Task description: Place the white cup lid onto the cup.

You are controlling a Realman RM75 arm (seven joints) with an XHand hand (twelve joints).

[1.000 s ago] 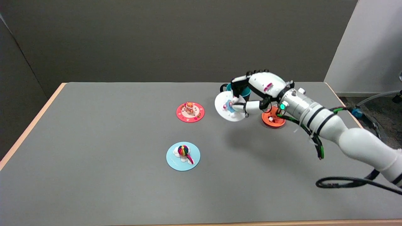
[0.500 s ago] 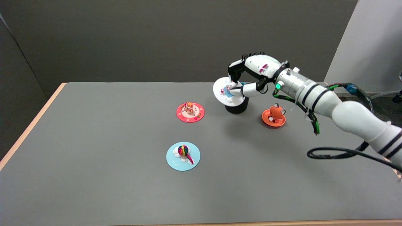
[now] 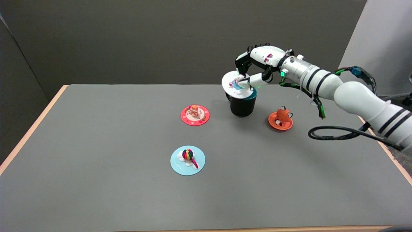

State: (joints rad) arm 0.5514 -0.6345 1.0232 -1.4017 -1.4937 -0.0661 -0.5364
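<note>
The right hand (image 3: 257,69) pinches the small figurine knob on top of the flat, round white cup lid (image 3: 237,86), fingers curled in around it. The lid hangs just below the hand, tilted and off-centre over the dark cylindrical cup with a teal inner rim (image 3: 243,104); a teal sliver of rim shows at the side nearer the wrist. Whether the lid touches the rim, I cannot tell.

The lid looks thin, stiff and light, probably smooth plastic or silicone, so it may slide on the rim if released askew. The raised knob seems the only sensible hold; the disc's edge offers little purchase. It likely needs levelling and centring before the hand lets go.
</note>
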